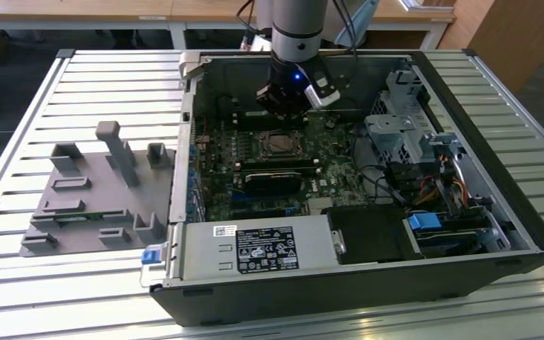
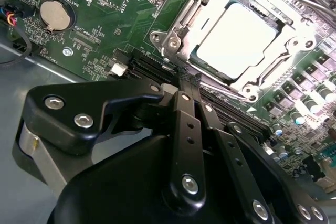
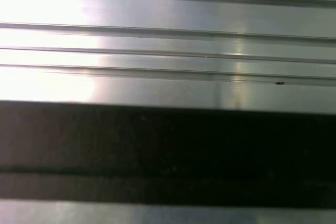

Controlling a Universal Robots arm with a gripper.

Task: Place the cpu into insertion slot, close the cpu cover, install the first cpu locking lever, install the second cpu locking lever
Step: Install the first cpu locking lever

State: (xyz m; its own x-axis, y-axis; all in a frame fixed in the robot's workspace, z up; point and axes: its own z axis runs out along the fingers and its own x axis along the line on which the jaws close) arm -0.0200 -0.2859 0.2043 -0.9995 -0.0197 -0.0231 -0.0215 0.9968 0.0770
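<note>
Arm upright, fingers (image 2: 185, 80) beside cpu (image 2: 236, 38).

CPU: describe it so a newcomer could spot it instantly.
Inside the open computer case, find the green motherboard. Near its middle sits a silvery metal frame; the CPU is the flat, pale silver square within it, the only smooth, bare plate among component-studded board.

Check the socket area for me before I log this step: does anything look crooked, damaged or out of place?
Nothing stands out. In the second wrist view the cpu lies flat and square in the insertion slot, with the cpu cover down around it. The gripper sits beside the socket, and the surrounding motherboard shows no damage.
</note>
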